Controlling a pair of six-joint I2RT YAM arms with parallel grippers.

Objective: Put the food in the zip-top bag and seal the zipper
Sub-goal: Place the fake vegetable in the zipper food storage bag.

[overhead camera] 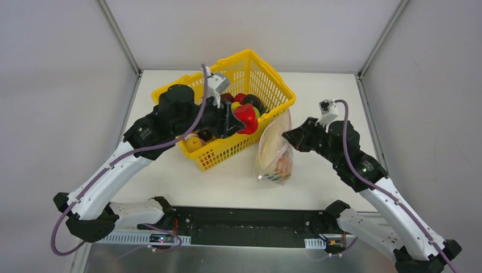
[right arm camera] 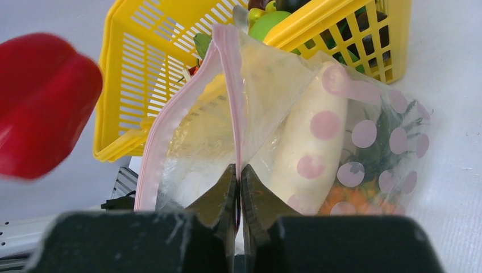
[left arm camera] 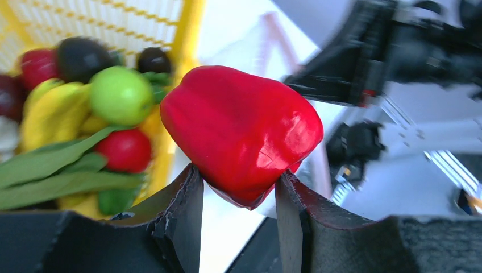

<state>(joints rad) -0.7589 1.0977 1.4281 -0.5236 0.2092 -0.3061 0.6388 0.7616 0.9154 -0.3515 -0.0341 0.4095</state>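
Note:
My left gripper (overhead camera: pixel 234 121) (left arm camera: pixel 239 190) is shut on a red toy pepper (overhead camera: pixel 246 117) (left arm camera: pixel 241 128) and holds it above the right side of the yellow basket (overhead camera: pixel 268 74), close to the bag. The clear zip-top bag (overhead camera: pixel 275 151) (right arm camera: pixel 295 131) stands beside the basket with a white radish (right arm camera: pixel 310 142) and orange pieces (right arm camera: pixel 355 199) inside. Its mouth is open, and the pink zipper (right arm camera: pixel 230 85) shows as two strips. My right gripper (overhead camera: pixel 288 136) (right arm camera: pixel 239 173) is shut on the bag's near zipper edge. The pepper also shows at the left of the right wrist view (right arm camera: pixel 42 105).
The basket (left arm camera: pixel 170 34) (right arm camera: pixel 128 74) holds more toy food: a green apple (left arm camera: pixel 120 95), a red tomato (left arm camera: pixel 125 149), dark avocado (left arm camera: pixel 82 57), yellow pieces and green leaves. Grey walls enclose the white table (overhead camera: pixel 227 182) at left, right and back.

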